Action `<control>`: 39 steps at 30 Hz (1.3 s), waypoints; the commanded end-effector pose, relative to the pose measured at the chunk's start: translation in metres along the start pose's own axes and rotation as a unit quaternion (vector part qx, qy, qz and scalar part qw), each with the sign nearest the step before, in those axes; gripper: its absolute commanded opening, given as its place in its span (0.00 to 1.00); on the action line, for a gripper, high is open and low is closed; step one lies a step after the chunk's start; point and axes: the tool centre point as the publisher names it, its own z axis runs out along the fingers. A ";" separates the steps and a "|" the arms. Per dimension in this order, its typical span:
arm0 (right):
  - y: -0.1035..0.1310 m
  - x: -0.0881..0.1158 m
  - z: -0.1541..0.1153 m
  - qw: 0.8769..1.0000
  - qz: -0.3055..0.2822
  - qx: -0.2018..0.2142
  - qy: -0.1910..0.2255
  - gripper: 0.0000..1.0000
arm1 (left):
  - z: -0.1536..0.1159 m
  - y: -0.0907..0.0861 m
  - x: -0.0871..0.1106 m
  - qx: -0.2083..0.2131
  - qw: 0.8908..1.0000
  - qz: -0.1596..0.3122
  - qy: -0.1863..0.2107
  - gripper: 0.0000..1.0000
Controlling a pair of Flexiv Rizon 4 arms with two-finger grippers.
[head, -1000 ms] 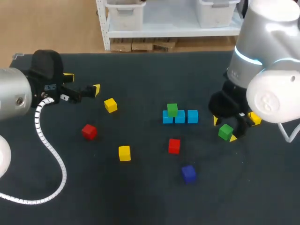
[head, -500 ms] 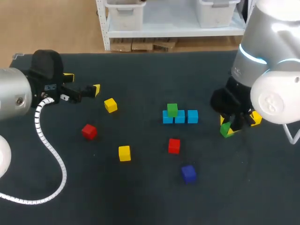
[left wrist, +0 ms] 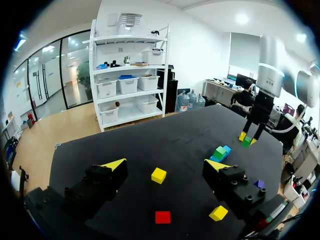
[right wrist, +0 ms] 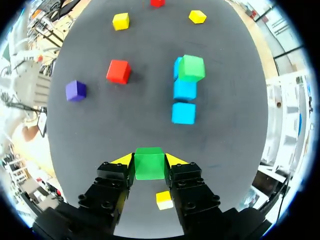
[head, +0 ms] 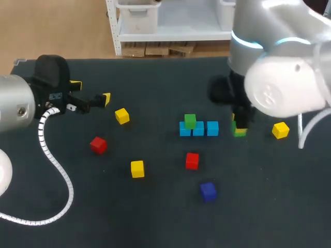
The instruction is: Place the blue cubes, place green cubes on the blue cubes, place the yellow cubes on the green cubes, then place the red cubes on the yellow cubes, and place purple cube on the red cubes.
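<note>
**Green cube gripped beside the blue row**

A green cube (right wrist: 149,167) is clamped between both yellow tips of the right gripper (right wrist: 150,159) and is held above the table (head: 155,222), just beside the end of the blue row that faces the right edge. The three blue cubes (head: 198,129) are lined up side by side near the table's middle. A second green cube (head: 190,121) is seated on top of the row, at the end toward the left edge.

The left gripper (head: 91,92) is kept near the left edge, with its fingers spread and nothing between them.

One yellow cube (head: 281,130) is seen toward the right edge, another (head: 122,115) just beside the left gripper, and a third (head: 137,168) nearer the front edge. One red cube (head: 98,145) is found left of the middle and another (head: 192,160) in front of the blue row. The purple cube (head: 208,190) is placed closer still to the front edge.
</note>
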 end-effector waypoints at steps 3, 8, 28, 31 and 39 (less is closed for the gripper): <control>-0.024 -0.021 -0.011 1.000 0.025 -0.016 0.002 0.00 | 0.000 0.002 0.000 0.003 1.000 0.000 -0.001 1.00; -0.034 -0.040 -0.005 0.999 0.023 -0.026 -0.027 0.00 | 0.000 0.002 0.000 0.003 1.000 0.000 -0.001 1.00; -0.049 -0.060 0.014 0.998 0.036 -0.036 -0.043 0.00 | 0.000 0.002 0.000 0.003 1.000 0.000 -0.001 1.00; -0.051 -0.062 0.018 0.998 0.034 -0.037 -0.042 0.00 | 0.000 0.002 0.000 0.003 1.000 0.000 -0.001 1.00; -0.051 -0.067 0.021 0.998 0.033 -0.041 -0.041 0.00 | 0.000 0.002 0.000 0.003 1.000 0.000 -0.001 1.00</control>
